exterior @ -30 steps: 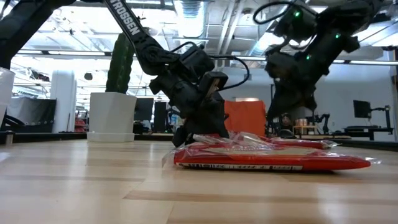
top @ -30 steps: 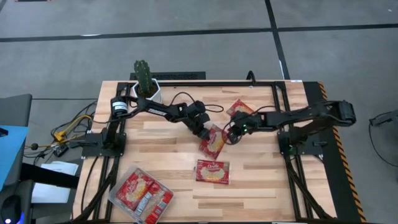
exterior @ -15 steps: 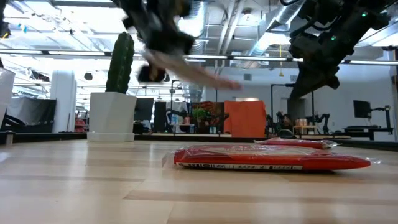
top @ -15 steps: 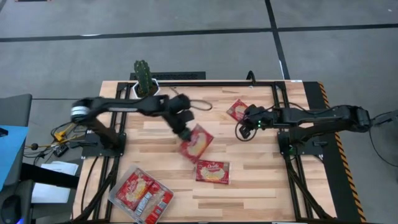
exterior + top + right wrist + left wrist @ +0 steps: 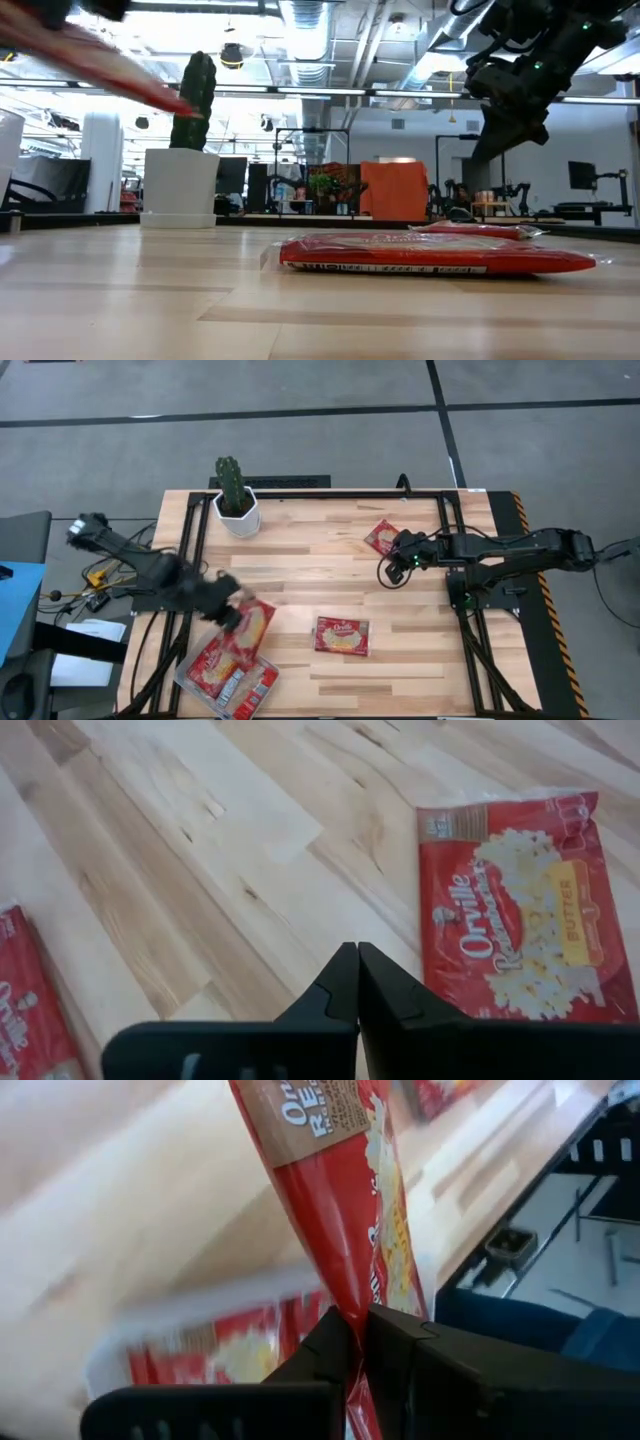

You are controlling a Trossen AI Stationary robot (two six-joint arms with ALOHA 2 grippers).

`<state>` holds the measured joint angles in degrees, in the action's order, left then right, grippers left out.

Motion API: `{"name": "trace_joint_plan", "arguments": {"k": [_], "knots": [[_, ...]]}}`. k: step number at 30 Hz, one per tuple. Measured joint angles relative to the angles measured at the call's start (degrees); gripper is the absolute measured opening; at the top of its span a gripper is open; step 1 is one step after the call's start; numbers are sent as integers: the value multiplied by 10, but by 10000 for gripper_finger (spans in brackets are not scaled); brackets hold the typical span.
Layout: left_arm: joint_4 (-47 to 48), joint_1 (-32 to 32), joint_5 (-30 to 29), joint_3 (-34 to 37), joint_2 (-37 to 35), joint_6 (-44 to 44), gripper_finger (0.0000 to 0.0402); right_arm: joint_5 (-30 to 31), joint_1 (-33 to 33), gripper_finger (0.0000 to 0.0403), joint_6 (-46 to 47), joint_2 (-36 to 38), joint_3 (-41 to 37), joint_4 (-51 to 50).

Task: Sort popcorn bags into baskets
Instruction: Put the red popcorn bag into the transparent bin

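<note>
Your left end effector [image 5: 358, 1342] pinched one popcorn bag [image 5: 250, 628] above the basket [image 5: 190, 678], lower left; right end effector [image 5: 357, 972] pressed together, upper right beside another bag [image 5: 382, 536].

High view: straight down on the whole table [image 5: 400, 650].
Low view: table-top level, facing the room.
Shared: centre popcorn bag [image 5: 342, 635] [image 5: 440, 255].

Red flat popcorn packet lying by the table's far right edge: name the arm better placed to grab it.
Right. The right gripper hovers beside that red flat popcorn packet, jaws shut and empty, while the left gripper is across the table, clamping another packet over the clear plastic tray.
</note>
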<state>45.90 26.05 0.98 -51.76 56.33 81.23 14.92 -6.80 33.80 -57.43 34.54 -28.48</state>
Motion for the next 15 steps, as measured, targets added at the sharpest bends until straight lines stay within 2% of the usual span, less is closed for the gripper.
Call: {"name": "trace_joint_plan", "arguments": {"k": [6, 11, 15], "knots": [[-2, 169, -87, 43, -61, 117, 3, 0, 0, 33, 2, 0, 0, 2], [5, 270, -97, 52, -57, 146, 3, 0, 0, 25, 7, 0, 0, 2], [8, 332, -141, 53, -38, 176, 3, 0, 0, 18, 17, 0, 0, 2]]}}
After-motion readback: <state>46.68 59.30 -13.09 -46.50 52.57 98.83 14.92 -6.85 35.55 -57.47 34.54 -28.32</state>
